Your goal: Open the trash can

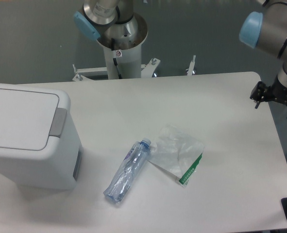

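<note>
Arm (274, 29) bent in from upper right; gripper (274, 99) hanging at right edge, fingers mostly cropped, state unclear.

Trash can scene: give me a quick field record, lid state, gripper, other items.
trash can: left side of table, upright
lid: closed, flat
push tab: grey, on the lid's right edge, untouched
gripper: off the table's right edge, far from the can, holding nothing; open or shut unclear
bottle: clear, lying on its side mid-table
plastic bag: clear with green strip, beside the bottle's cap end
table: white
</note>
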